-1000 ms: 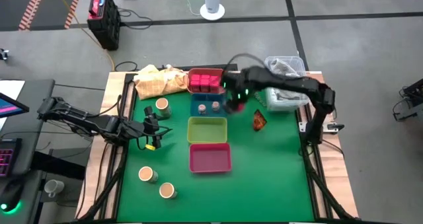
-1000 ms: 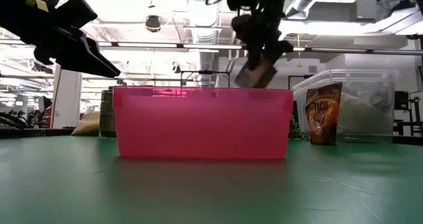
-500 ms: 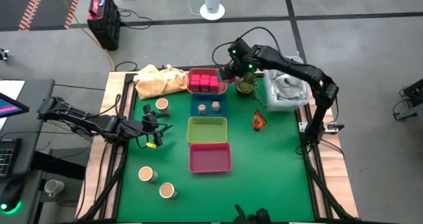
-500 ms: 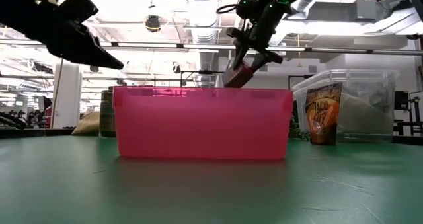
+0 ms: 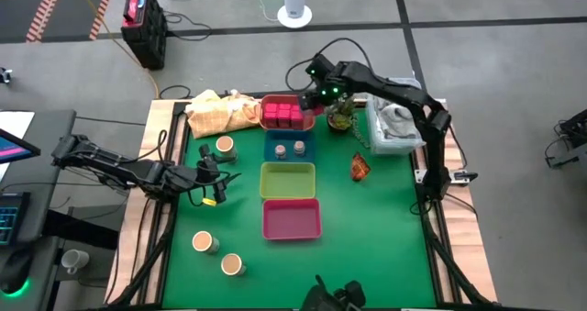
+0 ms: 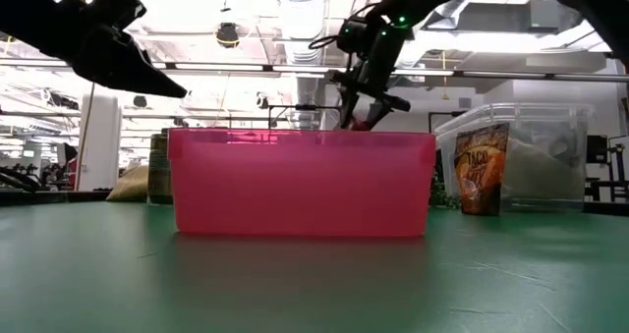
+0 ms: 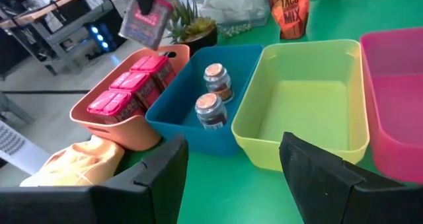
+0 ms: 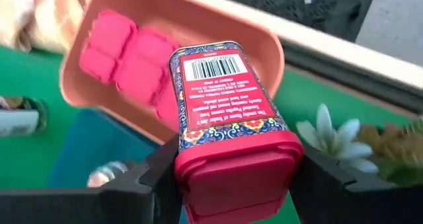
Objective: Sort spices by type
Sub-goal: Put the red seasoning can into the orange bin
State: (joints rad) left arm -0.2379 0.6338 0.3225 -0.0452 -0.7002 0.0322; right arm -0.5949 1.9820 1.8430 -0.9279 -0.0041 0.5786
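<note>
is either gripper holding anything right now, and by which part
The right gripper holds a pink-red spice cube by its lid end, above the orange tray. The left gripper is open and holds nothing.

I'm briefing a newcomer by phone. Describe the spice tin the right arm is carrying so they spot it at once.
Start at the line of four trays down the green table; the farthest is the orange tray of pink-red cubes. Just above its rim, the right gripper grips the pink-red tin. Unlike the lid-up cubes below, it hangs tilted, its barcode label showing.
</note>
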